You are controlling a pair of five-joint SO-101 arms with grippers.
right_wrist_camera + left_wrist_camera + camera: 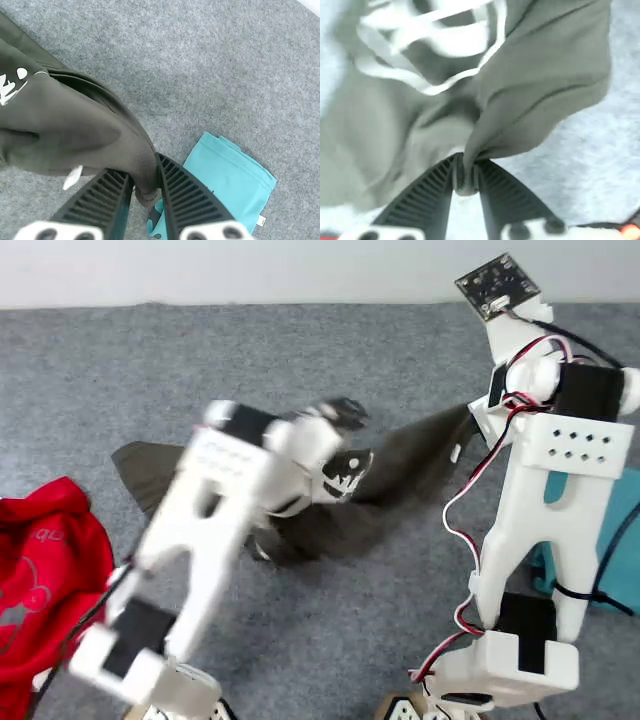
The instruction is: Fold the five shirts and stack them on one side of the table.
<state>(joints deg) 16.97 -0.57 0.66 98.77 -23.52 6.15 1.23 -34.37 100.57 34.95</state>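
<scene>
Two arms share one garment in the high view: the left arm (215, 510) and the right arm (550, 490) hold the dark shirt (410, 475) strung between them, one end seemingly resting on the table (350, 640). A red shirt (45, 580) lies crumpled at one edge and a teal shirt (625, 540) at the opposite edge. To fold well, I judge both held corners should be level and the cloth taut, then laid flat before any crease is made.

From the left wrist, the left gripper (466, 172) is pinched tight on a bunched fold of the dark shirt. How little cloth it has caught is plain here, not from above.

From the right wrist, the right gripper (145, 187) is clamped on another edge of the dark shirt. The teal shirt lies just beside it, flat and apparently folded, where the high view half hides it behind the arm
</scene>
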